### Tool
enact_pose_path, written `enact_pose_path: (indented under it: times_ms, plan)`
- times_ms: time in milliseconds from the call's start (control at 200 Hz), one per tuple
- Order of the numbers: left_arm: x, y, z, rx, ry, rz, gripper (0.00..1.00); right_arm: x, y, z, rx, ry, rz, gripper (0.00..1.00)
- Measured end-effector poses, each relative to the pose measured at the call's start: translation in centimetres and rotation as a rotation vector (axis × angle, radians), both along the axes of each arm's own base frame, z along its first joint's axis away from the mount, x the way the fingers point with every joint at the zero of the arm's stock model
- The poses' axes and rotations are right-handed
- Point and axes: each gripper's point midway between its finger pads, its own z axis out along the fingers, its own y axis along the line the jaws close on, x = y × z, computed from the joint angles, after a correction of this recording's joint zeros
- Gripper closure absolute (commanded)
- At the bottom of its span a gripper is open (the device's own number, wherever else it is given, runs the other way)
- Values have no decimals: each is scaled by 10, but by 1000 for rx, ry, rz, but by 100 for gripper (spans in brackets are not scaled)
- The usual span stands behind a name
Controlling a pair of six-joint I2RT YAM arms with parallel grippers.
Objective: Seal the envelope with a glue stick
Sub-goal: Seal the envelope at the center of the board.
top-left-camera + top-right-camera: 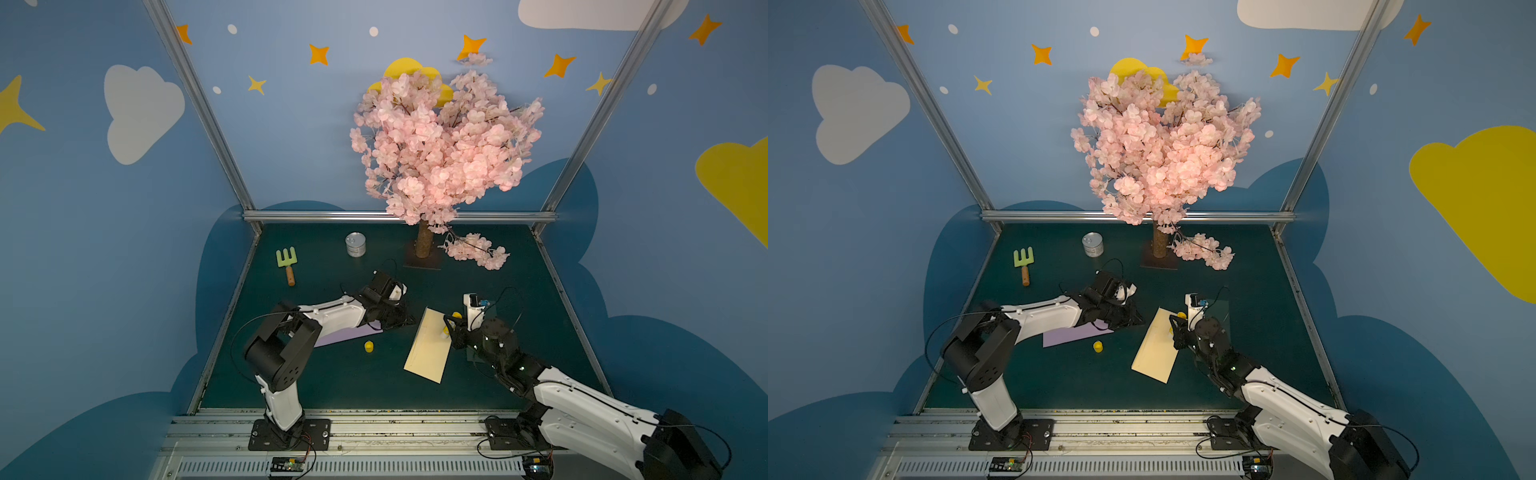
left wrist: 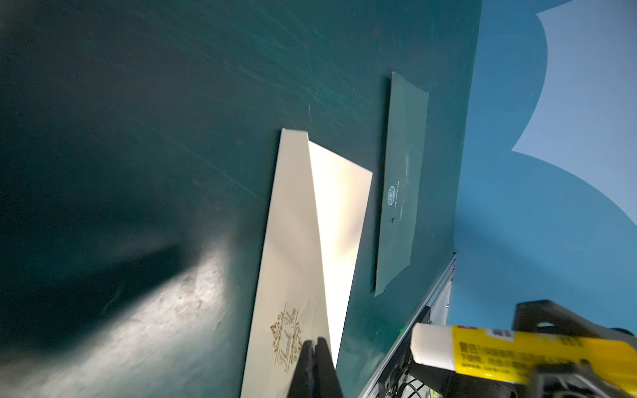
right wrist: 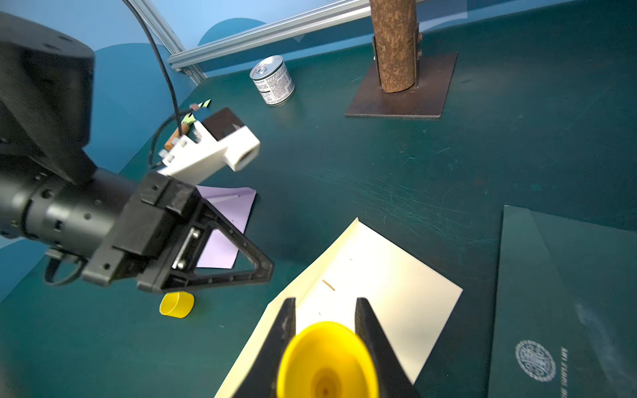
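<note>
Glue stick (image 3: 325,358) gripped between right jaws; left jaws closed

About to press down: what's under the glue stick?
The cream envelope lies under the glue stick in the right pincer. The paper beneath its tip is covered by stick and pincer.

We read "Thank You" in gold script, under a small gold ornament, on the cream paper envelope (image 2: 293,241). The dark green paper envelope (image 2: 401,165) bears a round white emblem (image 2: 392,195) with a line of tiny white capitals beside it. In the right wrist view that line ends in "LIFE" (the letters before it are too blurred for us). The yellow plastic glue stick (image 2: 517,355) carries black Chinese print on its label, opening with "警告"; the lines below it smear. The silver metal can (image 3: 272,81) wears a white label of fine print, none of it legible.
</note>
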Motion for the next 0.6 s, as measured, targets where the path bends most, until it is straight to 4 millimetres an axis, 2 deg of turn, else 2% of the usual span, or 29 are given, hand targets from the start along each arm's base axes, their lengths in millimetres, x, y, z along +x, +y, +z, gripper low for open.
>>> enact_pose_path:
  times_ms: [115,405,601]
  plan:
    - [-7,-12,-10,-18,35,-21,97,0,-4,-2,-6,2,-11,100]
    - [-19,-28,-20,-25,57,-58,97,-3,-10,-16,-27,30,-25,100]
    - [-26,-35,-42,18,84,-74,97,-3,-12,-19,-34,39,-30,100]
